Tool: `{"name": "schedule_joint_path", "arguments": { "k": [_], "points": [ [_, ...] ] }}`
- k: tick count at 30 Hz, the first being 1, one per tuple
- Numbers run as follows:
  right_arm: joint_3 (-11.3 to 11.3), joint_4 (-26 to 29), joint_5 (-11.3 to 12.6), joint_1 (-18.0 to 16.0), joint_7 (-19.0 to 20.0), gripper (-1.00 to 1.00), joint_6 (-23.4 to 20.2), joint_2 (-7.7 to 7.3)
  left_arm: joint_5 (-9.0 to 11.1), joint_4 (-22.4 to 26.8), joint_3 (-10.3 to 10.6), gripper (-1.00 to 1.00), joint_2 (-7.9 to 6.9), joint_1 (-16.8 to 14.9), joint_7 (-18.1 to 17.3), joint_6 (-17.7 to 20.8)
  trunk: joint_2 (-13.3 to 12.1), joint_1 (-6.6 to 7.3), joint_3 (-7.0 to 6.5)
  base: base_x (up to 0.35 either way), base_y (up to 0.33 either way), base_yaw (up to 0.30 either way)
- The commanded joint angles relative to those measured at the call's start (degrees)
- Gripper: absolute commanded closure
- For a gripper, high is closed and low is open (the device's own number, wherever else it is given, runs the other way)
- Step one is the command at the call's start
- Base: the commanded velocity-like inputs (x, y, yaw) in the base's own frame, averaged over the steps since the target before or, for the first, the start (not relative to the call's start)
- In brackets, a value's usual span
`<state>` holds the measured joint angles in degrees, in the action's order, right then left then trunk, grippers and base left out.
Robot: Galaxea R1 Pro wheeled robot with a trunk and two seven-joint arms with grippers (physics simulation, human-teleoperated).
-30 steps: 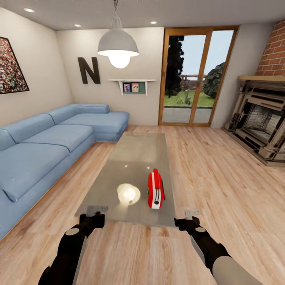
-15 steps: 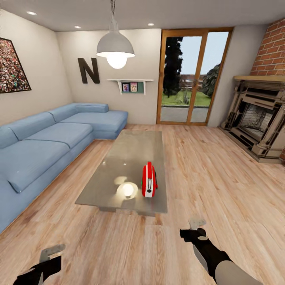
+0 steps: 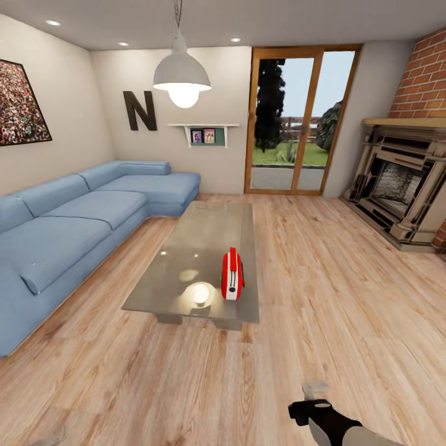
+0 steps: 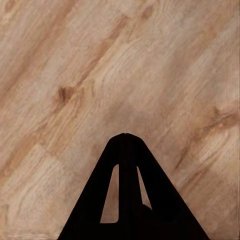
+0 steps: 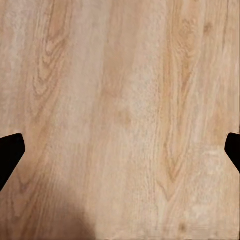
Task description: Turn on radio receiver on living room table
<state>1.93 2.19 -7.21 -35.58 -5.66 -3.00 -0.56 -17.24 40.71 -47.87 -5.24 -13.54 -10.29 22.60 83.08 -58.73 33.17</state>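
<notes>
The red radio receiver (image 3: 232, 283) stands on edge on the glossy grey coffee table (image 3: 207, 235), near its front right corner, beside the lamp's bright reflection. My right gripper (image 3: 314, 393) hangs low over the wood floor, well short of the table. In the right wrist view it (image 5: 120, 150) is open, its dark fingertips (image 5: 10, 152) spread wide above bare floorboards. In the left wrist view my left gripper (image 4: 125, 136) is shut with nothing in it, its fingers (image 4: 112, 170) meeting in a point over the floor.
A blue corner sofa (image 3: 74, 229) runs along the left of the table. The brick fireplace (image 3: 402, 192) stands at the right, a glass door (image 3: 294, 124) at the back. A white pendant lamp (image 3: 181, 73) hangs over the table. Wood floor (image 3: 347, 291) lies around it.
The whole view has drawn back from the table, so the camera moved. Both arms have sunk toward the picture's lower edge; the left arm has nearly dropped out of the head view.
</notes>
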Motion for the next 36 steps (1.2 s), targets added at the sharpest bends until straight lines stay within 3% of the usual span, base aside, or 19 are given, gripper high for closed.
{"name": "schedule_joint_path", "arguments": {
  "k": [1, 3, 5, 11, 15, 18, 24, 36],
  "points": [
    [-0.1, -2.2, 0.0, 0.0, 0.0, -1.00, 0.0, 0.03, 0.0, -2.5, 0.1, 1.00, -0.01, 0.0, 0.3, -0.1, 0.0, 0.00, 0.00, -0.004, 0.000, 0.000],
    [-0.1, -4.4, 0.1, 0.0, 0.0, -1.00, -0.2, 0.08, -0.3, -6.1, 0.2, 1.00, -0.02, 0.1, 0.7, -0.5, 0.0, 0.00, 0.00, -0.002, 0.000, 0.000],
    [-0.1, -5.9, 0.1, 0.8, 0.1, -1.00, -0.7, 0.11, -1.1, -12.8, 0.4, 1.00, -0.01, 0.1, 0.9, -3.2, 0.0, 0.00, 0.00, 0.000, 0.000, 0.000],
    [-0.1, -6.5, 0.2, 5.4, 0.2, -1.00, -0.4, 0.36, -1.4, -31.3, 0.4, 1.00, 0.04, 0.1, 1.0, -14.3, 0.0, 0.00, 0.00, 0.000, 0.000, 0.000],
    [-0.1, -6.5, 0.2, 6.4, 0.2, -1.00, -0.3, 0.45, -1.3, -38.5, 0.5, 1.00, 0.42, 0.1, 1.0, -18.4, 0.0, 0.00, 0.00, 0.000, 0.000, 0.000],
    [-0.1, -6.5, 0.2, 6.6, 0.2, -1.00, -0.3, 0.47, -1.2, -41.7, 0.4, 1.00, 1.29, 0.1, 1.0, -19.2, 0.0, 0.00, 0.00, 0.000, 0.000, 0.000],
    [-0.1, -6.5, 0.2, 6.7, 0.2, -1.00, -0.3, 0.47, -1.1, -42.9, 0.4, 1.00, 3.53, 0.1, 1.0, -19.4, 0.0, 0.00, 0.00, 0.000, 0.000, 0.000],
    [-0.1, -6.5, 0.2, 6.7, 0.2, -1.00, -0.3, 0.47, -1.1, -43.0, 0.4, 1.00, 3.74, 0.1, 1.0, -19.4, 0.0, 0.00, 0.00, 0.000, 0.000, 0.000]
  ]
}}
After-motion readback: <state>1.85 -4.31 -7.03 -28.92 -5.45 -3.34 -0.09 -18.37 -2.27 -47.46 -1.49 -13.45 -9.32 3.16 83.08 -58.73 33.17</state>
